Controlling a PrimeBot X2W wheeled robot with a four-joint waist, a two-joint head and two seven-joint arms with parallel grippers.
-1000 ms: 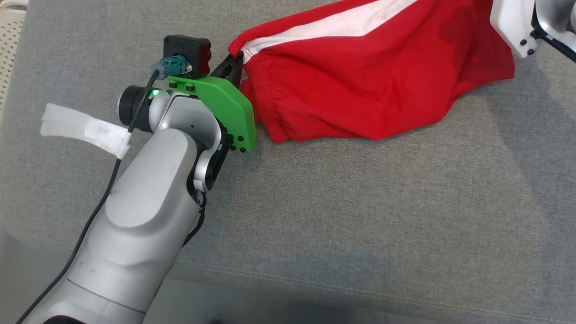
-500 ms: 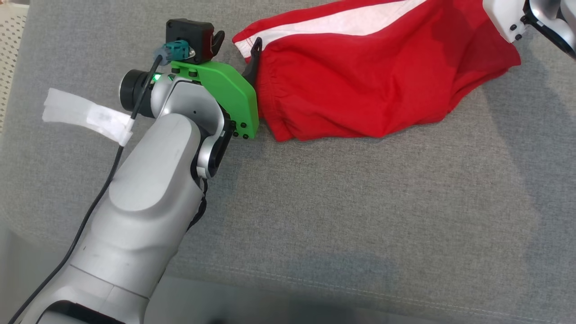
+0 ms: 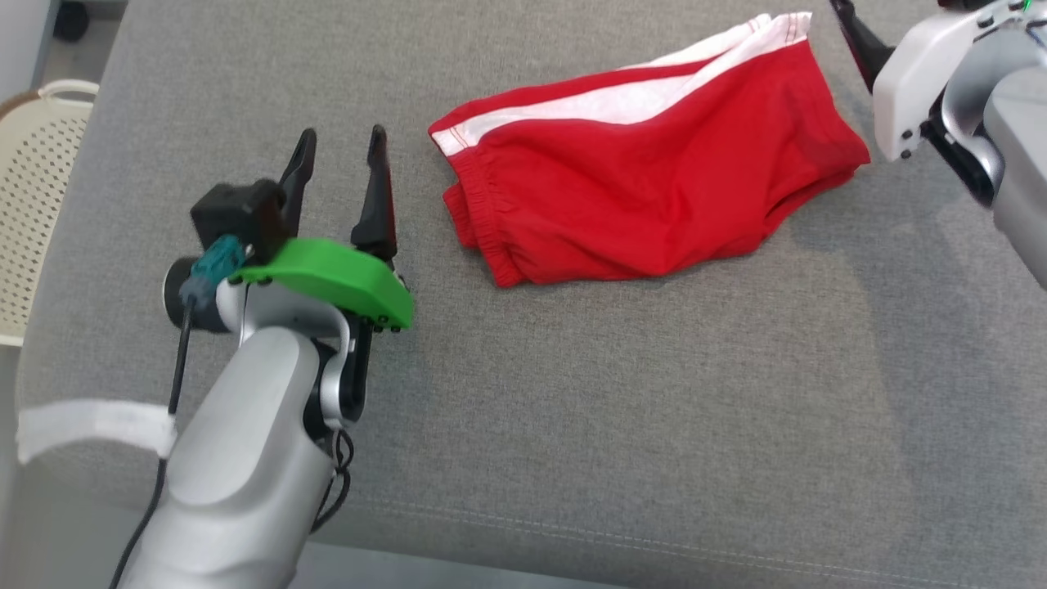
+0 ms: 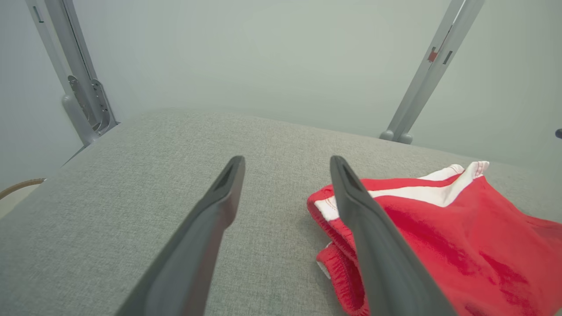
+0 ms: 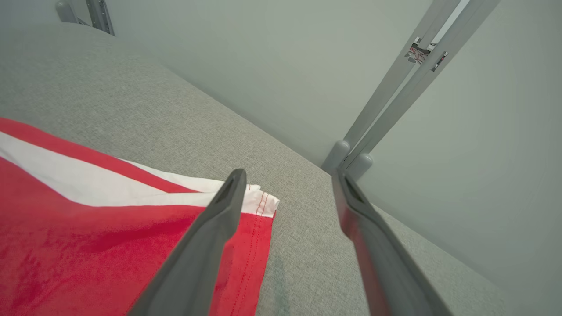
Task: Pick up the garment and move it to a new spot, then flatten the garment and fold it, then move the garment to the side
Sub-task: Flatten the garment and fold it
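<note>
grey fabric tabletop (image 3: 572,409) carries the red shorts (image 3: 646,196), bunched, lying between left pincer (image 3: 342,139) and right pincer (image 5: 290,175), both gaping wide and empty beside its opposite ends. risk: a shallow grasp may catch one layer only, leaving folds when flattening

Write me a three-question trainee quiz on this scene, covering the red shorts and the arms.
1. True or false: the left jaws are shut on the red shorts.
2. Which edge of the shorts carries the white stripe? A) the edge farther from the robot B) the nearer edge C) neither
3. Fill in: the shorts lie on a ___ fabric surface.
Key: 1 false, the left jaws stand open beside the shorts, not touching them; 2 A; 3 grey.
</note>
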